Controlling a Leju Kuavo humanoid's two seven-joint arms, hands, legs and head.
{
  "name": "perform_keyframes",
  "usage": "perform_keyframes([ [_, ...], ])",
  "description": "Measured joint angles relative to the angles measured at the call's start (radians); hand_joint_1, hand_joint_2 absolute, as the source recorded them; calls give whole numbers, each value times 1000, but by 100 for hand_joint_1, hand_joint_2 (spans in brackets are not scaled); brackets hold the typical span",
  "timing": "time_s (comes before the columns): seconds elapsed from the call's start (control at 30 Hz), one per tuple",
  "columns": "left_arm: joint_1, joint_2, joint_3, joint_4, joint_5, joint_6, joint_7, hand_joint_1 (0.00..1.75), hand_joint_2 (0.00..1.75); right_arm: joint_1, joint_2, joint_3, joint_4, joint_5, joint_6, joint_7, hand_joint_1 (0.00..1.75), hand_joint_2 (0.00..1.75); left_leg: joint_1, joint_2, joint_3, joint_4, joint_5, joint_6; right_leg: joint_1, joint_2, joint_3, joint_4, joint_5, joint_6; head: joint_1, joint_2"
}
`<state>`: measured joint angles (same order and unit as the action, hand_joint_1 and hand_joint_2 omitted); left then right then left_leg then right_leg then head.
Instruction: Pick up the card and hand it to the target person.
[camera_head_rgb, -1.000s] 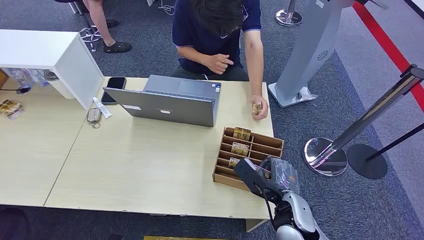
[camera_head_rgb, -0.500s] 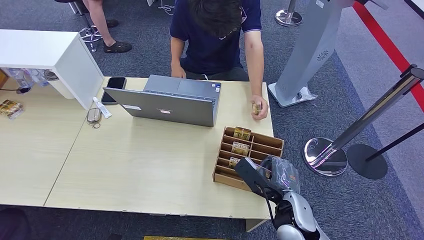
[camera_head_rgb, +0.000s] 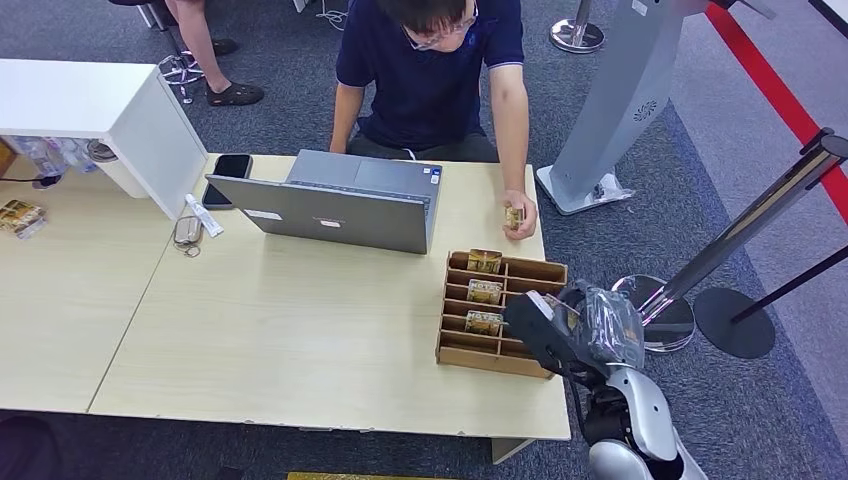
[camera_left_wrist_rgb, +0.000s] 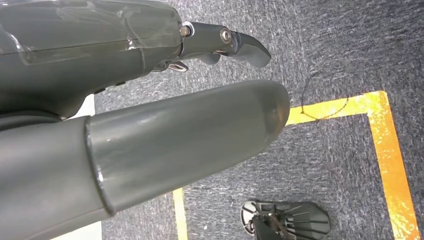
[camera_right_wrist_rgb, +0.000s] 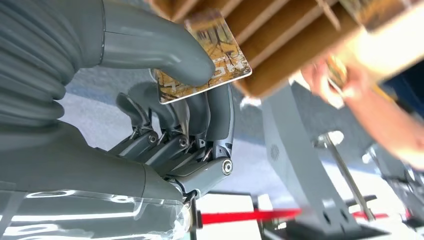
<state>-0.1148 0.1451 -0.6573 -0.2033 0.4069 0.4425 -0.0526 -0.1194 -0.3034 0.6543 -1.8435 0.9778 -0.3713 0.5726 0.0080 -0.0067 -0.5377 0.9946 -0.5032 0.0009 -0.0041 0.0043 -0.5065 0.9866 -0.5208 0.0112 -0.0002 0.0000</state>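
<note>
The right hand (camera_right_wrist_rgb: 165, 125) pinches the card (camera_right_wrist_rgb: 205, 57) between its thumb and curled fingers, just at the wooden card rack (camera_head_rgb: 500, 315) near the desk's (camera_head_rgb: 280, 340) right front corner. The card's long axis runs out past the thumb tip toward the rack's slots. In the head view the right hand (camera_head_rgb: 550, 330) sits over the rack's right edge, wrist low off the desk's right edge. The person (camera_head_rgb: 430, 70) sits beyond the far edge, one hand (camera_head_rgb: 518, 215) resting on the desk just behind the rack, so delivery calls for reaching forward over the rack. The left hand (camera_left_wrist_rgb: 150, 125) hangs over carpet, fingers apart, holding nothing.
</note>
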Motion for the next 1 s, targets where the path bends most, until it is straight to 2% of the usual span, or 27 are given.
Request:
perform_keyframes([
  [0.43, 0, 0, 0, 0, -1, -2, -6, 0, 0, 10, -26, -82, -114, 12, -20, -28, 149, 175, 0, 0, 0, 0, 0, 0, 0, 0, 0, 0, 0, 0, 0, 0],
  [0.67, 0, -1, 0, 0, -10, -6, -20, 0, 0, -26, -24, -118, -121, -47, -26, -90, 150, 175, 0, 0, 0, 0, 0, 0, 0, 0, 0, 0, 0, 0, 0, 0],
  [1.0, 0, -1, 0, 0, -12, -7, -22, 0, 0, -39, -19, -140, -120, -54, -28, -103, 148, 175, 0, 0, 0, 0, 0, 0, 0, 0, 0, 0, 0, 0, 0, 0],
])
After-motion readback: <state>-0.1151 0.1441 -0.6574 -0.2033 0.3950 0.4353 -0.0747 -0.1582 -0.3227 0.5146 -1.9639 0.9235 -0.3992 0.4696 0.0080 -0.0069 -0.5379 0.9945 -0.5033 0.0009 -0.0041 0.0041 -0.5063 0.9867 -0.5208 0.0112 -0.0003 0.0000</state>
